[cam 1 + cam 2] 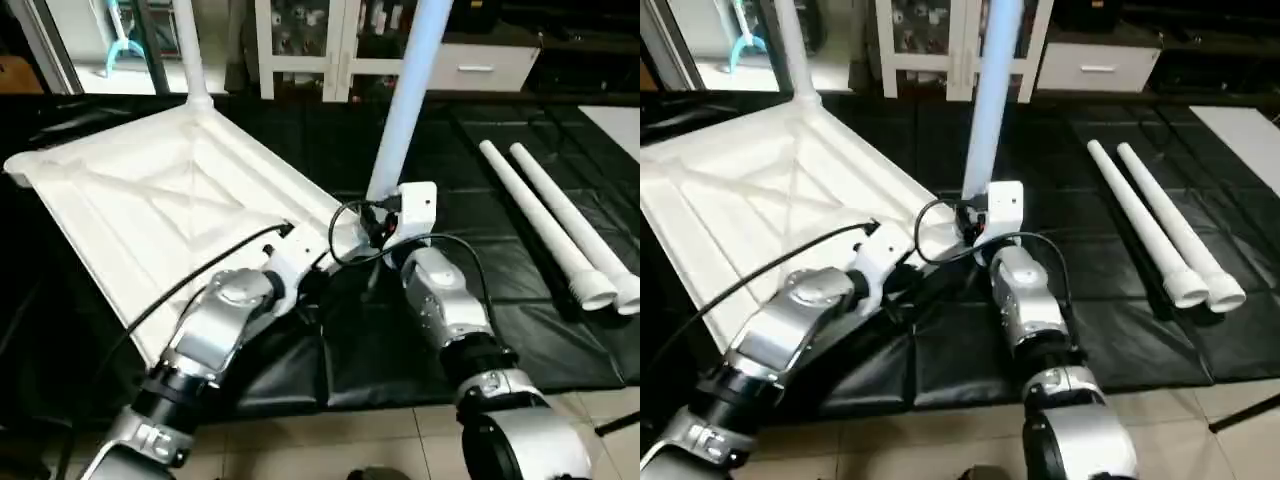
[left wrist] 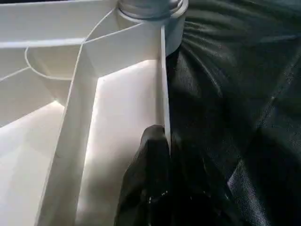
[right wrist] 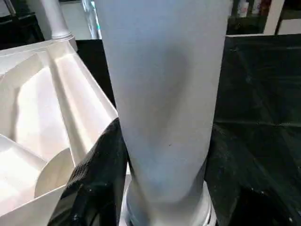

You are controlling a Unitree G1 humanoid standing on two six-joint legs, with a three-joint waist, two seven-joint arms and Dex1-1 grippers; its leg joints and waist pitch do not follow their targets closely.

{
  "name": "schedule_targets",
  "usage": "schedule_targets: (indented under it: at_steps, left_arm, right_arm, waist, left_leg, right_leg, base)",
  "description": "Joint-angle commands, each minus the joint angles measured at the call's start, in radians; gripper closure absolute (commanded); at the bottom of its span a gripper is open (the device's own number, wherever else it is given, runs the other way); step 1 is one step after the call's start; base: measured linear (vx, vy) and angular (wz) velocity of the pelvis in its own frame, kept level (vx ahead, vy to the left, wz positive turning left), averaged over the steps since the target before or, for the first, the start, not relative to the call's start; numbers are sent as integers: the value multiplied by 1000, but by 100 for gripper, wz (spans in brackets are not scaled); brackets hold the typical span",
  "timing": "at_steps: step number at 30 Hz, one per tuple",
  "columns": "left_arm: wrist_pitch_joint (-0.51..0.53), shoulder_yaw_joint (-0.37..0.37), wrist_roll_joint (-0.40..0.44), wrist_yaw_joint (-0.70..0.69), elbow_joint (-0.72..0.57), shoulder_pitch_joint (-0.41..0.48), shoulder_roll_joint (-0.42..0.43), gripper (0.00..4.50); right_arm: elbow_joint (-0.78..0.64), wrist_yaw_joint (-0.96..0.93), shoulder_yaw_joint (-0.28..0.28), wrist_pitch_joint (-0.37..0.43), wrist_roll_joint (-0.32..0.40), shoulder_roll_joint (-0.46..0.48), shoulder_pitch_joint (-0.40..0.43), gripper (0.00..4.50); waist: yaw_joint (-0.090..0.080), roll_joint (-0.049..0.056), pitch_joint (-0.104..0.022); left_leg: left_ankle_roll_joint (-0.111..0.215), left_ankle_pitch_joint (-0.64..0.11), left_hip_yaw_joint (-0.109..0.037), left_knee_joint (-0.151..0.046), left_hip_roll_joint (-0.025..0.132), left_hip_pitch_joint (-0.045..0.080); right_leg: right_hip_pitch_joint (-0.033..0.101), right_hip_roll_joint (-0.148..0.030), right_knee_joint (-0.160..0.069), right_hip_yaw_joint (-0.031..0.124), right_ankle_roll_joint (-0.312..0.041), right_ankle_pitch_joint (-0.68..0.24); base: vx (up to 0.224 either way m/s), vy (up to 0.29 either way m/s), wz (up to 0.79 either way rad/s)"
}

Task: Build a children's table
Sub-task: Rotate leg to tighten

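Tabletop (image 1: 150,200) lies underside-up on black table sheeting (image 1: 480,190). My left tool (image 2: 162,155) pinches its edge wall shut; my right tool (image 3: 162,155) grips the upright leg (image 1: 405,110) at the near corner socket.

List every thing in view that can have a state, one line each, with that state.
Table top: upside down on the black mat, ribs facing up.
Far leg: upright in its corner socket.
Near leg: upright at the near corner socket, right gripper around it.
Two spare legs: lying side by side on the mat.
Left gripper: shut on the table top's rim.
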Motion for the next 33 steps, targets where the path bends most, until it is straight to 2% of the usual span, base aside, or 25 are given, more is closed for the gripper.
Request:
schedule_targets:
  at_steps: [1, 2, 3, 5, 6, 7, 9, 10, 11, 12, 13, 16, 20, 25, 29, 32, 33]
  left_arm:
    - [-31, -25, -26, -32, -10, 44, 16, 450]
    - [-39, -26, -28, -42, -15, 50, 25, 450]
    - [-53, -28, -30, -61, -25, 60, 42, 450]
    - [-97, -35, -54, -161, -78, 108, 120, 450]
    - [-109, -36, -59, -187, -92, 121, 140, 450]
    - [-148, -30, -82, -270, -137, 167, 206, 450]
    - [-169, -16, -102, -324, -163, 201, 258, 450]
    - [-169, -16, -102, -324, -163, 201, 258, 450]
    - [-173, -5, -111, -346, -172, 215, 284, 450]
    - [-174, -1, -115, -354, -175, 220, 292, 450]
    - [-175, 17, -128, -376, -183, 233, 319, 450]
    - [-181, 22, -130, -393, -184, 240, 347, 450]
    - [-194, 25, -141, -404, -186, 246, 365, 450]
    - [-198, 23, -144, -400, -181, 238, 356, 450]
    - [-187, 21, -131, -371, -170, 226, 347, 450]
    - [-185, 19, -113, -339, -149, 208, 333, 450]
    - [-183, 20, -108, -328, -142, 202, 325, 450]
  right_arm:
    - [79, 99, 12, 38, 24, 13, 43, 258]
    - [73, 124, 16, 37, 26, 7, 43, 258]
    - [63, 174, 24, 33, 30, -6, 43, 258]
    - [20, 376, 71, -8, 25, -76, 49, 258]
    - [10, 423, 79, -19, 27, -93, 51, 223]
    - [-12, 548, 71, -12, 58, -147, 49, 188]
    - [-31, 668, 53, 10, 102, -195, 43, 182]
    - [-31, 668, 53, 10, 102, -195, 43, 168]
    - [-39, 744, 56, 5, 111, -227, 41, 153]
    - [-41, 770, 57, 2, 114, -238, 41, 144]
    - [-31, 822, 57, -27, 102, -276, 34, 140]
    - [-33, 853, 45, -23, 116, -293, 30, 122]
    - [-36, 913, 33, -23, 152, -297, 26, 122]
    - [-35, 944, 38, -13, 155, -271, 42, 164]
    - [-24, 879, 41, -15, 130, -251, 51, 204]
    - [-10, 794, 42, -13, 111, -231, 59, 231]
    - [-5, 761, 44, -12, 101, -223, 62, 231]
  waist:
    - [-3, 0, -33]
    - [-2, 2, -37]
    - [-3, 3, -40]
    - [-6, 0, -36]
    - [-4, 0, -40]
    - [-5, 1, -38]
    - [-7, 2, -40]
    - [-6, 5, -41]
    - [-5, 5, -43]
    - [-2, 6, -49]
    - [1, 5, -49]
    - [5, 5, -48]
    - [7, 5, -44]
    - [9, 3, -44]
    - [9, 3, -44]
    - [8, 4, -40]
    - [7, 4, -35]
  left_leg:
    - [-4, -328, -14, -84, 15, 2]
    - [-1, -325, -15, -83, 16, 2]
    - [8, -301, -14, -81, 17, 0]
    - [26, -289, -13, -82, 19, -6]
    - [39, -279, -14, -78, 18, -11]
    - [52, -259, -12, -78, 20, -12]
    - [75, -219, -10, -75, 20, -11]
    - [93, -191, -6, -74, 23, -4]
    - [100, -165, -4, -71, 22, -3]
    - [117, -100, -4, -67, 23, -4]
    - [140, -58, 0, -62, 21, -4]
    - [170, -33, 2, -60, 22, 0]
    - [159, -64, 3, -62, 26, 3]
    - [148, -63, 4, -59, 25, 4]
    - [148, -55, 3, -59, 24, 4]
    - [127, -95, 3, -61, 25, 5]
    - [108, -130, 1, -64, 25, 5]
  right_leg:
    - [12, -36, -90, 17, -120, -298]
    - [15, -37, -88, 17, -125, -287]
    - [19, -37, -84, 17, -137, -240]
    - [21, -37, -84, 16, -153, -220]
    - [30, -41, -81, 16, -162, -217]
    - [28, -42, -81, 17, -176, -202]
    - [32, -41, -75, 19, -207, -149]
    - [30, -40, -73, 18, -231, -106]
    - [32, -39, -68, 17, -243, -71]
    - [40, -39, -55, 16, -273, 28]
    - [40, -36, -47, 15, -292, 103]
    - [41, -38, -43, 14, -314, 137]
    - [38, -41, -47, 14, -317, 76]
    - [38, -41, -45, 16, -313, 62]
    - [39, -41, -44, 16, -314, 70]
    - [35, -42, -51, 16, -302, 1]
    - [32, -42, -57, 16, -291, -59]
  base:
    - [0, 0, 0]
    - [0, 0, 0]
    - [0, 0, 0]
    - [0, 0, 0]
    - [0, 0, 0]
    - [0, 0, 0]
    - [0, 0, 0]
    - [0, 0, 0]
    - [0, 0, 0]
    - [0, 0, 0]
    - [0, 0, 0]
    - [0, 0, 0]
    - [0, 0, 0]
    - [0, 0, 0]
    - [0, 0, 0]
    - [0, 0, 0]
    - [0, 0, 0]
